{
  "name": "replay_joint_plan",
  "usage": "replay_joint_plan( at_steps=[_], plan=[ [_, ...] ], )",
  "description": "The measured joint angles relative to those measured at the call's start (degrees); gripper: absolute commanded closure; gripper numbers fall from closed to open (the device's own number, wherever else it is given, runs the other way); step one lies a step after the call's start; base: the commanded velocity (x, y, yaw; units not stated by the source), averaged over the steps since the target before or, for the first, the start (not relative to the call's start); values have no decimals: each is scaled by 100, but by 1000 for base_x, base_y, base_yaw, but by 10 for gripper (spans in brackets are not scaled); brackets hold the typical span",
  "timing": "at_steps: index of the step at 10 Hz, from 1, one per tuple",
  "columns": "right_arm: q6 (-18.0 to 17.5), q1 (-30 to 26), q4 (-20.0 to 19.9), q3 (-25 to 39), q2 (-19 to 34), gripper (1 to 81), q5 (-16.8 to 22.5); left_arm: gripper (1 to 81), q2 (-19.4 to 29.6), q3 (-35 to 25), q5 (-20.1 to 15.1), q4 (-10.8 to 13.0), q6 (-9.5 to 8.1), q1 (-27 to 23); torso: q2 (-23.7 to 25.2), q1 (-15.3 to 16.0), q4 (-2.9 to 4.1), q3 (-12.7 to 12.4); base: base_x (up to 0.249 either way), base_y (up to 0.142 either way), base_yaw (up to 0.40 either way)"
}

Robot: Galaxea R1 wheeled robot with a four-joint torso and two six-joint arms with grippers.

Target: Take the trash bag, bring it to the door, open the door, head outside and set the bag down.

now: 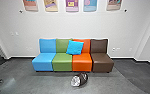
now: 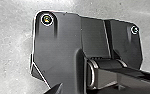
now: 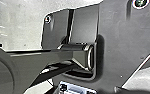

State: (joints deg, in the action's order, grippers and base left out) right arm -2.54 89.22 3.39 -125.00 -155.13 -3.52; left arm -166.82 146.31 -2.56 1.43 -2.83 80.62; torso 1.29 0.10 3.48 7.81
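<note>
Jaws on both arms I can't read, neither their opening nor any hold, while the dark trash bag (image 1: pixel 83 80) lies on the floor (image 1: pixel 44 82) just in front of the multicoloured sofa (image 1: pixel 62 62).

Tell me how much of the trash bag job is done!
None looks done yet: the dark bundle, probably the trash bag, lies indoors on the floor in front of the colorful couch. Nothing is holding it. Left to do: picking it up, carrying it to the door, opening that, going outside and putting it down.
</note>
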Motion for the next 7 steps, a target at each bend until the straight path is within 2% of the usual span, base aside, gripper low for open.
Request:
replay_joint_plan(
  at_steps=[7],
  plan=[
    [-2, 0, 2, -24, -11, 10, 2, 10, 0, 0, -2, 0, 0, 4, 0, -2, 0, 0, 206, 0, 0]
  ],
)
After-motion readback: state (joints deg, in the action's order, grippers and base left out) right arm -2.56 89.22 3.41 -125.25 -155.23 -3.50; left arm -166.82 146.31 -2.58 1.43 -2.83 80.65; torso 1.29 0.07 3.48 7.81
